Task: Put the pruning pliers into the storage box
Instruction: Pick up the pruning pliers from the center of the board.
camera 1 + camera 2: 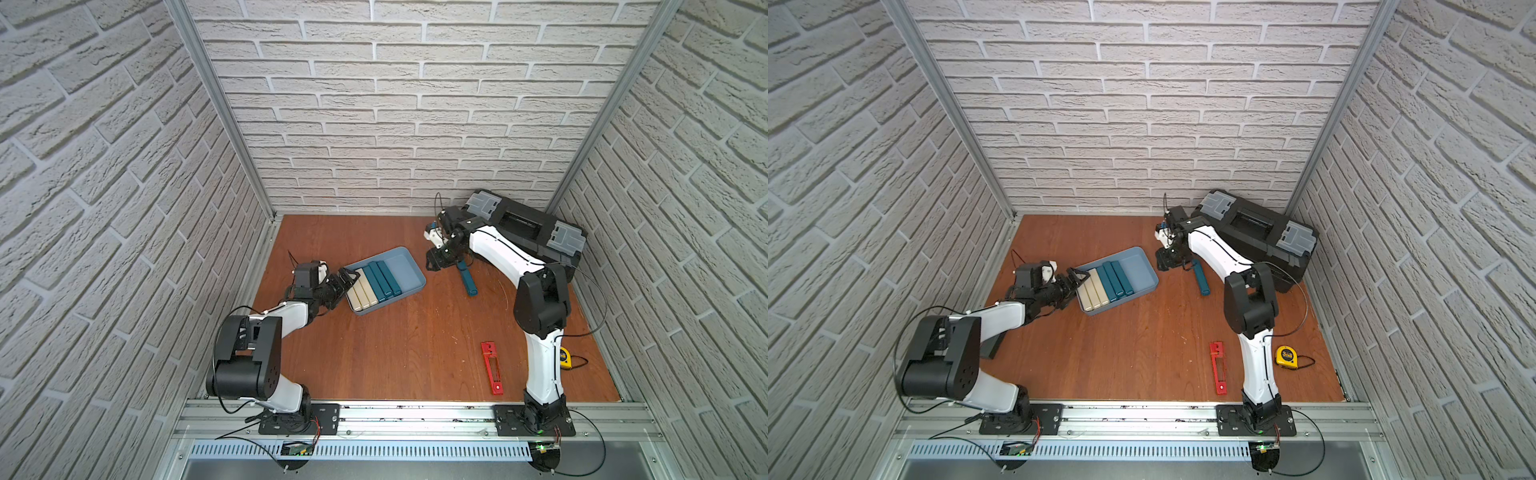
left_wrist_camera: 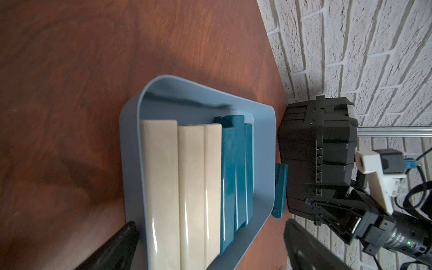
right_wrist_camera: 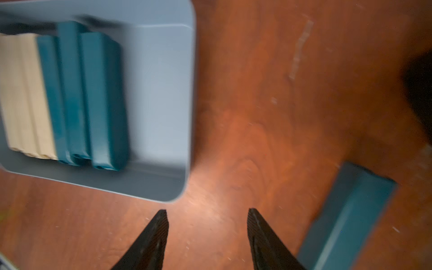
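Right wrist view: right gripper, jaws apart and empty, over the wooden table between the storage box and a loose teal bar. In both top views the red pruning pliers lie flat near the base of the right arm, well apart from the box; left gripper, jaws gaping, at its end.

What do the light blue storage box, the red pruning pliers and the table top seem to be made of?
The storage box looks like moulded plastic with a satin finish: rounded corners, one even colour. The pruning pliers look like painted metal or hard plastic: flat, bright red; too small to settle. The table seems wood or wood-look laminate: reddish-brown grain, faint scratches.
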Controlling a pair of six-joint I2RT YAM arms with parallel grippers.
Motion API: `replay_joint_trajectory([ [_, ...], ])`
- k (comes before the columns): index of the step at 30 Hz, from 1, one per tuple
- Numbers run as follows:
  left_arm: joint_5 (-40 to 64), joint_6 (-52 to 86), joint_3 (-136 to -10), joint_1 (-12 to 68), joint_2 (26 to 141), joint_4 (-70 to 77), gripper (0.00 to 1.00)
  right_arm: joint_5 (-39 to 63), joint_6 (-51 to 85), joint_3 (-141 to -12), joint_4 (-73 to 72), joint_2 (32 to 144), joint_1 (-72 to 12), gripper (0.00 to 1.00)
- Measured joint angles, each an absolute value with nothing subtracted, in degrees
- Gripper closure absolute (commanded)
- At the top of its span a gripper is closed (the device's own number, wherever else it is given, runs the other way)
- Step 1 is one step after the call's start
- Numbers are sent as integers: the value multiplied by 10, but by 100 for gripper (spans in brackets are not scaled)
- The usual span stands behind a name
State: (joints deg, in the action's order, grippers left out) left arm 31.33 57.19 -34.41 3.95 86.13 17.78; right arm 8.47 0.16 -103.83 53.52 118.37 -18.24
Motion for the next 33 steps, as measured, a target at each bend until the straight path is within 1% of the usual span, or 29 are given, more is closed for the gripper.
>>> replay_joint_trajectory([
  [4, 315, 572, -344, 39, 861, 178, 2, 40, 3, -977, 538, 1133, -148, 43],
  [9, 323, 572, -344, 40, 861, 179, 2, 10, 9, -916, 537, 1093, -138, 42],
  [18, 332, 570, -344, 43, 861, 180, 2, -4, 13, -835, 519, 1080, -120, 42],
  [26, 333, 567, -344, 43, 860, 178, 2, -3, 12, -825, 495, 1082, -103, 44],
  [33, 333, 566, -344, 43, 855, 171, 2, 3, 9, -841, 485, 1112, -99, 46],
])
